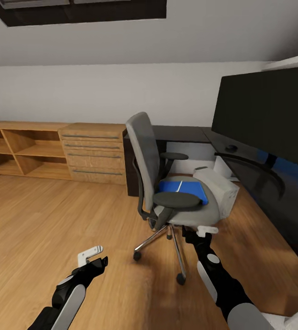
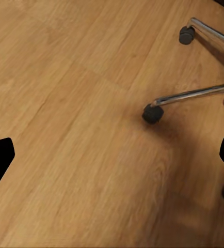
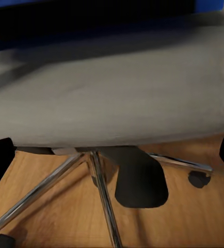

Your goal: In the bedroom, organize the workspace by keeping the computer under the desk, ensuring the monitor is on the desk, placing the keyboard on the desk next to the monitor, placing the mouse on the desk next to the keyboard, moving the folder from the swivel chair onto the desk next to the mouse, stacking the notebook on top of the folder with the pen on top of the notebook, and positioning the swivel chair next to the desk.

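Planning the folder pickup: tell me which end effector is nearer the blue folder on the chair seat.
Right. The right end effector sits at the seat's front edge, just below the blue folder. The left end effector hangs over bare floor, well off to the swivel chair's side.

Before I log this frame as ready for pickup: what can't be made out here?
- Blue folder: head view, near edge hidden by the chair's armrest.
- Monitor: head view, cut off at the frame's right edge.
- Item on the desk: too small to identify.
- Chair seat: right wrist view, blurred.
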Tool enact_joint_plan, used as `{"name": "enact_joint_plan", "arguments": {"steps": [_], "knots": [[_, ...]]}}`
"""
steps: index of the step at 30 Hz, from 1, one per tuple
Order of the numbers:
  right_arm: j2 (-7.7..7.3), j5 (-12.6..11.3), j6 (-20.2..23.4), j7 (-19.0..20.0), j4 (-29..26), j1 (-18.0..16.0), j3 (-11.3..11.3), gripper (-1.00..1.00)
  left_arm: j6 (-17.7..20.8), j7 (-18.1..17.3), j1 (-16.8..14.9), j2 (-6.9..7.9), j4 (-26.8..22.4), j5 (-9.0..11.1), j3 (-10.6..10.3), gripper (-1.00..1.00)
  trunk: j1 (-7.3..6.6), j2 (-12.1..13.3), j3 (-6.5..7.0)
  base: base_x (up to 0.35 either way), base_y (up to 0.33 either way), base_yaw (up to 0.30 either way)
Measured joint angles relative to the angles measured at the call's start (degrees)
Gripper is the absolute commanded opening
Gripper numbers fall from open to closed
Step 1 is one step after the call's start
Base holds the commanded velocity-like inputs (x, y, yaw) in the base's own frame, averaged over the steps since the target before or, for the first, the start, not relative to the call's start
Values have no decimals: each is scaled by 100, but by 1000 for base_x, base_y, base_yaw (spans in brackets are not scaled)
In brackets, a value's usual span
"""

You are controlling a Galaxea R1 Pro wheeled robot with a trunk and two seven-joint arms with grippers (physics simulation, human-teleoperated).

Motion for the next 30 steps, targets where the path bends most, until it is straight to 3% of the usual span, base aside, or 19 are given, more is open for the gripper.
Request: {"name": "enact_joint_plan", "arguments": {"steps": [8,21,25,30], "knots": [[0,-7,4,0,-3,-1,0,100,-4,5,0,1,-1,0,0,100,0,0,43,0,0,-202],[4,-41,9,4,11,-2,-25,100,-9,9,1,6,-5,-8,1,100,0,0,58,0,0,-31],[-4,-312,32,0,22,-4,-186,100,-9,9,1,7,-5,-8,1,100,0,0,58,0,0,-1],[-22,-954,48,0,23,-19,-361,100,-9,9,1,7,-5,-4,1,100,0,0,58,0,0,0]]}}
